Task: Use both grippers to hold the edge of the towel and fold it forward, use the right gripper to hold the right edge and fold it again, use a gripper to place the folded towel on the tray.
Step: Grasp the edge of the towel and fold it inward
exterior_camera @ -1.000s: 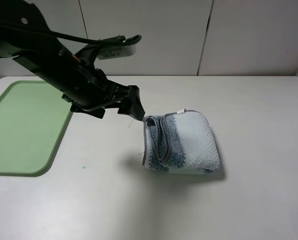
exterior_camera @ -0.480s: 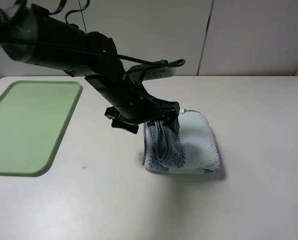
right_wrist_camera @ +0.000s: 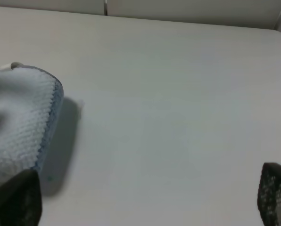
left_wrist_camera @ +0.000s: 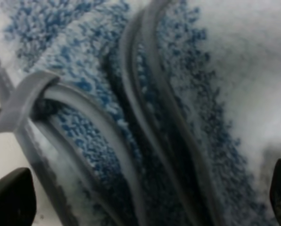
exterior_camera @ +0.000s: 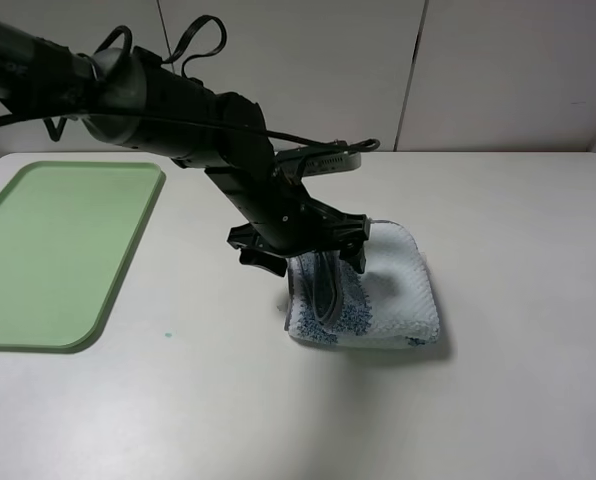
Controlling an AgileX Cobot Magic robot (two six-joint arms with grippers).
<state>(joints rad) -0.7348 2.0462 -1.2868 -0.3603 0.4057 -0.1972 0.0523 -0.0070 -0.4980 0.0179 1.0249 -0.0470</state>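
Observation:
The towel (exterior_camera: 388, 290) lies folded into a thick pad at the table's middle, its grey hem layers stacked along its left side. My left gripper (exterior_camera: 313, 258) reaches across from the left and hangs low over those hem layers, open. In the left wrist view the towel (left_wrist_camera: 187, 94) fills the frame and the gripper (left_wrist_camera: 145, 200) straddles the grey hems, dark fingertips (left_wrist_camera: 11, 197) wide apart. The light-green tray (exterior_camera: 48, 250) sits at the far left. My right gripper (right_wrist_camera: 145, 202) is open over bare table, with the towel (right_wrist_camera: 18, 117) off to one side.
White table (exterior_camera: 518, 380) stretches to the right and front of the towel. A pale panelled wall (exterior_camera: 478, 70) stands behind the table. A tiny green speck (exterior_camera: 167, 334) lies near the tray's corner.
My left arm has swung right from beside the tray and come down over the towel's folded hem side. The towel has not shifted.

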